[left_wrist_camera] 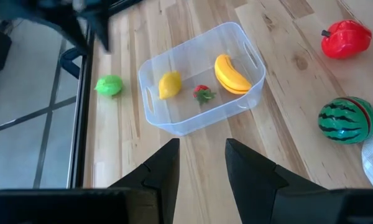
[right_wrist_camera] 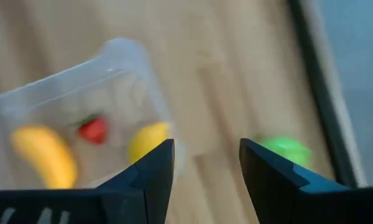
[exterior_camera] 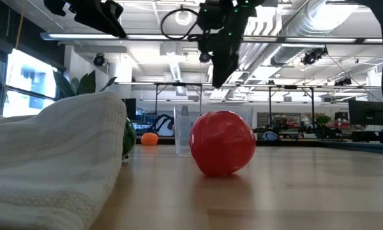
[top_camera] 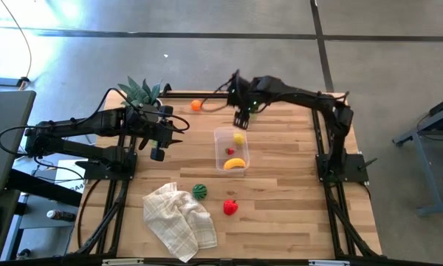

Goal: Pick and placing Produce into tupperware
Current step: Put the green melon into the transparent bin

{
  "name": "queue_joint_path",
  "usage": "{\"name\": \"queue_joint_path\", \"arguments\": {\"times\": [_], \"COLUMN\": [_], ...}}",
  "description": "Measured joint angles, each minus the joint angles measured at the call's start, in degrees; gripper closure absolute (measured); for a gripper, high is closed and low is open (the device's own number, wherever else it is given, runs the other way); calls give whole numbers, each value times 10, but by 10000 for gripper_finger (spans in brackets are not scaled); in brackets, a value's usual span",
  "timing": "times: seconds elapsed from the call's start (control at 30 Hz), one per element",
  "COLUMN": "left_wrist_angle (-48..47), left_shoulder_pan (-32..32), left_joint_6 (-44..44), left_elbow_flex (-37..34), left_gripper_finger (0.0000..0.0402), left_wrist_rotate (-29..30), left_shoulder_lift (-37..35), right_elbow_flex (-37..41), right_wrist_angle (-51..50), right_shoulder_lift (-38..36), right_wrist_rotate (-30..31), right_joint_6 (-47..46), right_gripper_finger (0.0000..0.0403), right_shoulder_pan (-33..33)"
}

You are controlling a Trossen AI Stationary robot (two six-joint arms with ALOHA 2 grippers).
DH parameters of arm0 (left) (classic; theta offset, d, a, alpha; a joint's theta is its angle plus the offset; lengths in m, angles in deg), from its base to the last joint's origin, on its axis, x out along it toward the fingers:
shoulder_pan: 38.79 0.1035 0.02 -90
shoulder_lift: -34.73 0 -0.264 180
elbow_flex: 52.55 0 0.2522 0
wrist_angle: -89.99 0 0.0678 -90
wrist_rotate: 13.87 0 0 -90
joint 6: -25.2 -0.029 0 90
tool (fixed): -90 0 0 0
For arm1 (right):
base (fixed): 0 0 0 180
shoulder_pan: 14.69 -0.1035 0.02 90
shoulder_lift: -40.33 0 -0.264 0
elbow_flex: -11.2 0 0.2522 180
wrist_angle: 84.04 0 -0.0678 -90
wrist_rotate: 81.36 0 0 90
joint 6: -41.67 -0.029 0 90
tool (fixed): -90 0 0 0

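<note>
We see the tupperware (top_camera: 231, 148) near the middle of the worktop (top_camera: 280, 192), its long axis running from the far edge toward the near one. Inside it lie a yellow banana (left_wrist_camera: 230, 74) curved across the near end, a small red piece (left_wrist_camera: 203, 94) and a yellow lemon (left_wrist_camera: 169, 84). The right gripper (top_camera: 241, 118) hangs just beyond the tub's far end, fingers spread and empty. The left gripper (top_camera: 159, 146) waits beside the tub, fingers also apart. A green piece (left_wrist_camera: 109, 85) beyond the tub is hidden in the high view; the melon (top_camera: 199, 191) shows only a sliver behind the cloth (exterior_camera: 51, 153) in the low view.
</note>
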Motion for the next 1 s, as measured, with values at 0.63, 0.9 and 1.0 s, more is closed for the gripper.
{"name": "queue_joint_path", "arguments": {"times": [0.63, 0.9, 1.0], "left_wrist_angle": [0, 0, 0], "left_shoulder_pan": [0, 0, 0], "left_joint_6": [0, 0, 0], "left_elbow_flex": [0, 0, 0], "left_gripper_finger": [284, 284, 284], "left_wrist_rotate": [0, 0, 0], "left_shoulder_lift": [0, 0, 0], "right_elbow_flex": [0, 0, 0], "right_wrist_angle": [-31, -33, -33], "right_shoulder_lift": [-5, 34, 56], "right_wrist_rotate": [18, 18, 18], "right_joint_6": [-358, -397, -418], "right_gripper_finger": [229, 229, 229], "right_shoulder_pan": [156, 162, 159]}}
